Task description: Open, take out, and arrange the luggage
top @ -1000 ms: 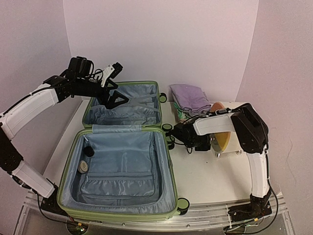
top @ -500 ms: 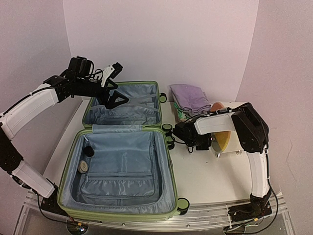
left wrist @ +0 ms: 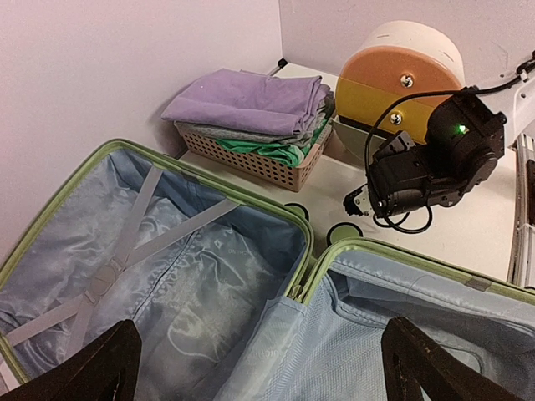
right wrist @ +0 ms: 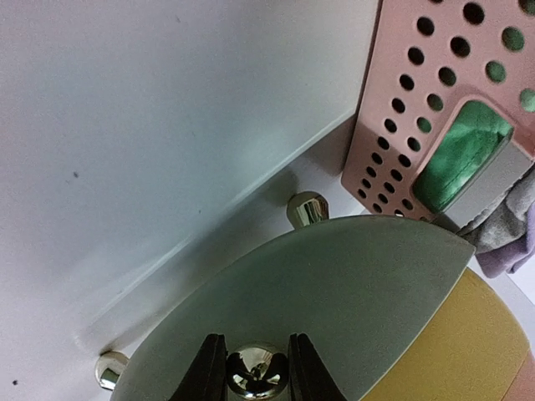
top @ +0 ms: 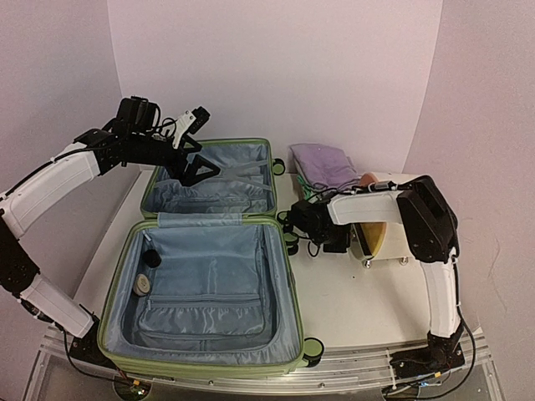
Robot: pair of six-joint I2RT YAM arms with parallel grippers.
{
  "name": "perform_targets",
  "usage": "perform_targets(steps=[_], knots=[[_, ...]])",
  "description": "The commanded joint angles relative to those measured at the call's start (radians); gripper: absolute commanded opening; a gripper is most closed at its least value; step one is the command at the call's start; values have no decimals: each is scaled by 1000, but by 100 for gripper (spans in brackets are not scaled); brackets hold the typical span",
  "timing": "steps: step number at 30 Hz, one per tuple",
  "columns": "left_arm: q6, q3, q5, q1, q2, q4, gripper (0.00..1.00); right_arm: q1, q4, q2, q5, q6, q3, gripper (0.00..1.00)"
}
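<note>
Chrome knob (right wrist: 256, 373) on the drum (right wrist: 334, 284) sits pinched by right hand (right wrist: 257, 357); left hand (top: 194, 165) spread wide above luggage (top: 209, 276).

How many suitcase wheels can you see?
4, all on the suitcase's right side: one wheel at the far corner, two together by the hinge, one at the near corner. None looks hidden.

I can find no words, numbers, brand names or signs to read in any view; the luggage (top: 209, 280) shows none that I can make out; nor does the basket (left wrist: 251, 163); nor does the round drum (left wrist: 393, 79).
</note>
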Motion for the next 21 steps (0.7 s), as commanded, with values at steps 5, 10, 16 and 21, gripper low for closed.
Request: perform_targets(steps=[5, 10, 16, 21], knots=[[17, -2, 5, -1, -22, 9, 100, 43, 10, 23, -87, 22, 95, 13], [16, -2, 7, -1, -21, 9, 100, 44, 39, 11, -195, 50, 171, 13], [20, -13, 5, -1, -26, 10, 100, 43, 57, 8, -230, 34, 144, 14], [24, -33, 1, -1, -39, 9, 100, 42, 67, 2, -249, 56, 102, 24]])
